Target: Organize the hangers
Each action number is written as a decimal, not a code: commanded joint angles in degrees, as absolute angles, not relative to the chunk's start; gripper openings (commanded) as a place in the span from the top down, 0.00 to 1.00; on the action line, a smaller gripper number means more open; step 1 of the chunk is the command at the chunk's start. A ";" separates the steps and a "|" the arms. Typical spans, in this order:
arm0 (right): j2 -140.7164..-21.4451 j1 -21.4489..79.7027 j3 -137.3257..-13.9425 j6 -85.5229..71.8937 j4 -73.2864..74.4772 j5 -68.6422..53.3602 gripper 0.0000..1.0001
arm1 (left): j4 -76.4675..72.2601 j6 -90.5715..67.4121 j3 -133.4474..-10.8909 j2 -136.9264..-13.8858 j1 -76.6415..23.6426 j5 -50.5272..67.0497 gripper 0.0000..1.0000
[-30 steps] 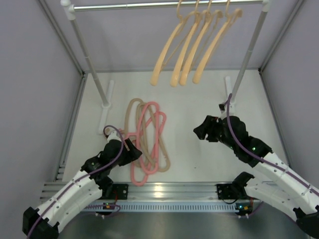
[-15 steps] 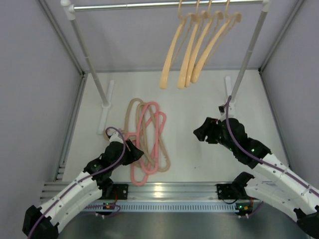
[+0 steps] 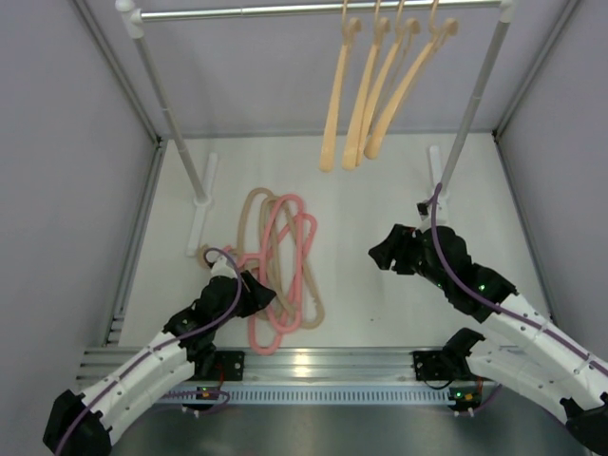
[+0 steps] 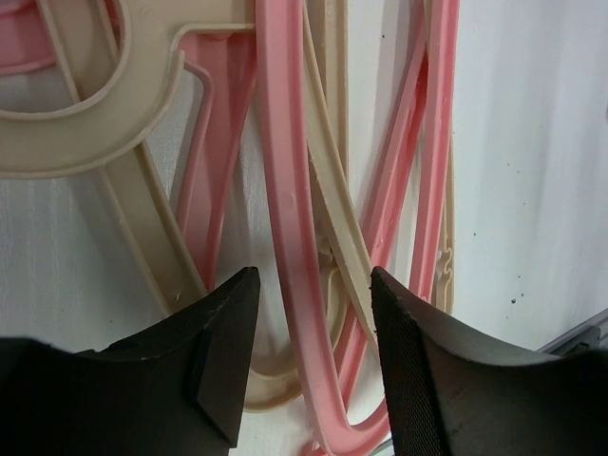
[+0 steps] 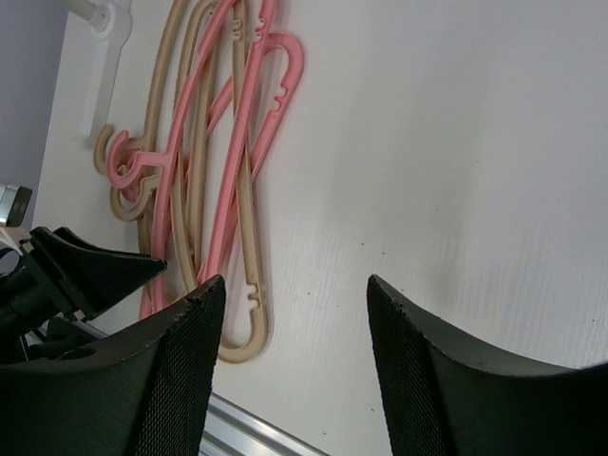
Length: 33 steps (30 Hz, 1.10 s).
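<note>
Left gripper (image 4: 312,285), jaws wide, hung over pink hanger (image 4: 283,190), bar running lengthwise between them; right gripper (image 5: 294,285), also wide, empty, well apart.

Bright, even, shadow-soft light.
Glare streaks the metal strip (image 3: 304,363) at the table's (image 3: 380,190) near edge; hangers (image 3: 280,275) on it cast faint shadows; the left-wrist view's dark fingers (image 4: 217,353) look slightly blurred.

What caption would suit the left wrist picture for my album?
Open left gripper poised over a pink hanger tangled with beige hangers.
</note>
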<state>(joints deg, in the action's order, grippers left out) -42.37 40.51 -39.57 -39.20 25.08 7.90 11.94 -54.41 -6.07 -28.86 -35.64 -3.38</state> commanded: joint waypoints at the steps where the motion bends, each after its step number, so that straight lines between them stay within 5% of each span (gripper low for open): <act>1: -41.22 41.75 -38.94 -39.64 22.41 8.96 0.41 | 7.04 -54.67 -3.53 -28.30 -35.68 -2.20 0.45; 9: -40.96 41.84 -38.32 -39.90 22.32 9.14 0.41 | 3.34 -55.37 0.95 -25.41 -35.77 -1.50 0.56; 16: -40.69 41.84 -37.97 -39.99 21.71 9.14 0.42 | 3.52 -55.37 0.71 -21.36 -35.77 1.83 0.77; 25: -40.17 42.01 -37.18 -40.08 20.22 7.48 0.42 | 5.54 -55.46 -4.75 -33.13 -35.77 -1.40 0.70; 33: -50.17 51.22 -39.98 -38.67 16.79 12.29 0.49 | 5.98 -55.46 -3.43 -28.13 -35.86 -1.23 0.58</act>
<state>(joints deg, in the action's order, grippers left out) -45.65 46.30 -37.39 -39.97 21.61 8.82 6.92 -55.77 -3.51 -29.69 -35.68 -0.71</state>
